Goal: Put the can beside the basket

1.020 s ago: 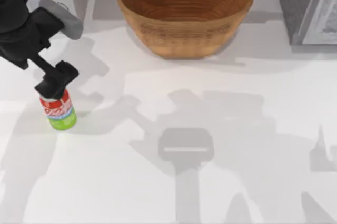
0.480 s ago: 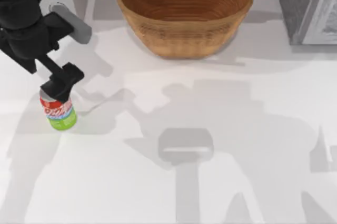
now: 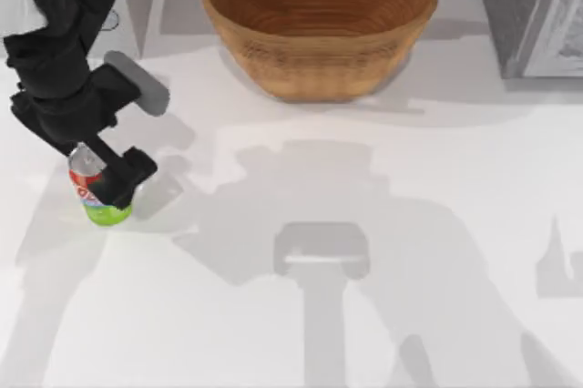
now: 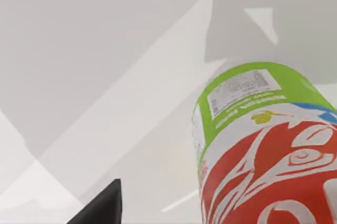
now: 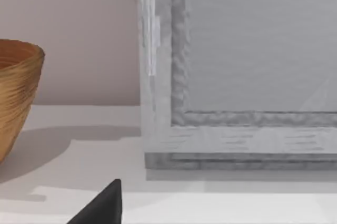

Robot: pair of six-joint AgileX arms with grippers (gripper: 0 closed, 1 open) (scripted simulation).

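left gripper (image 3: pixel 111 180) lowered over can (image 3: pixel 98 189), fingers set around upper part; whether can is clamped yet cannot be told. can seen upright on table (image 3: pixel 364 315) at about 9 o'clock of top view, close in left wrist view (image 4: pixel 263 150). basket (image 3: pixel 319 24) placed at 12 o'clock, well apart from can. task judged early: grasp in hand, lift, carry and placing beside basket left. left arm bent down steeply from 10 o'clock. right arm parked, faced toward grey cabinet (image 5: pixel 237 77).
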